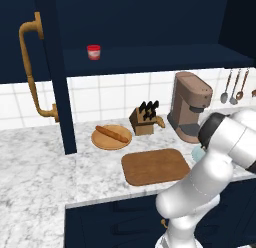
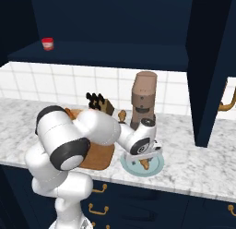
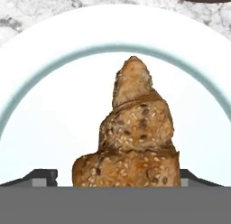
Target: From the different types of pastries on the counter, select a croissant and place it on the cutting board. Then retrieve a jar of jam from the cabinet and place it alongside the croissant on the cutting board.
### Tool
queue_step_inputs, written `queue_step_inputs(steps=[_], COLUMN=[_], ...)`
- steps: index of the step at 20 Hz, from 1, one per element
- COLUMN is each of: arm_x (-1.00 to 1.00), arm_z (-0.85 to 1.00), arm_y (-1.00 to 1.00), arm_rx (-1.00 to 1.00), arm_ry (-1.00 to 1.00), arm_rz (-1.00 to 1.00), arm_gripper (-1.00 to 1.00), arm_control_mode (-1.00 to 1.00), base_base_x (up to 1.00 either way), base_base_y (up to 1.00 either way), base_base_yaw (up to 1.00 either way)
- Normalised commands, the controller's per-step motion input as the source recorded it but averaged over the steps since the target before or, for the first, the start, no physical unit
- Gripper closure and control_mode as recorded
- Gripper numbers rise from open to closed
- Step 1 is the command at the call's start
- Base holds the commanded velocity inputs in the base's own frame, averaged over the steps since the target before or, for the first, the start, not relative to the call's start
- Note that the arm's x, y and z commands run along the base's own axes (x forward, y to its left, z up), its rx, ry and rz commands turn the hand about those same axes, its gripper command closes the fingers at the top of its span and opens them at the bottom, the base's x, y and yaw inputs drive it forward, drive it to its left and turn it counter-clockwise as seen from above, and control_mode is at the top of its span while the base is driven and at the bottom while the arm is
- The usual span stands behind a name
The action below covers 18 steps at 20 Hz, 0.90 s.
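Observation:
A seeded golden-brown croissant (image 3: 135,133) lies on a white plate with a pale blue ring (image 3: 40,128). My gripper (image 3: 118,178) is open and low over it, one dark fingertip (image 3: 45,175) on each side of its wide end. From the right base view, the gripper (image 2: 144,158) points down onto the plate (image 2: 158,168) at the counter's front, with the croissant (image 2: 145,164) under it. The wooden cutting board (image 1: 155,166) lies bare just left of the plate. A red jar of jam (image 1: 93,52) stands on the open cabinet's shelf (image 1: 150,57).
The baguette-like stick (image 1: 112,133) rests on a round wooden plate (image 1: 102,142). Another small pastry (image 1: 160,122) sits beside the knife block (image 1: 142,119). The coffee machine (image 1: 190,107) stands behind the blue-ringed plate. The open cabinet door (image 1: 57,67) with its brass handle (image 1: 30,72) juts out over the counter at left.

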Motion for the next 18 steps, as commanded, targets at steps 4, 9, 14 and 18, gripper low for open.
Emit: queue_step_inputs(steps=[4,9,14,18], arm_x=[0.0,0.0,-0.22,-0.74], arm_z=[0.05,0.36,0.91,0.78], arm_y=[0.0,0.32,0.86,0.72], arm_rx=[0.02,0.04,0.01,0.01], arm_ry=[0.03,0.14,0.2,0.09], arm_rz=[0.0,-0.01,-0.17,-0.42], arm_gripper=[1.0,1.0,1.0,1.0], arm_control_mode=[-1.0,-1.0,-1.0,-1.0], base_base_x=[0.0,0.0,0.0,0.0], base_base_y=[0.0,0.0,0.0,0.0], base_base_yaw=[0.0,0.0,0.0,0.0])
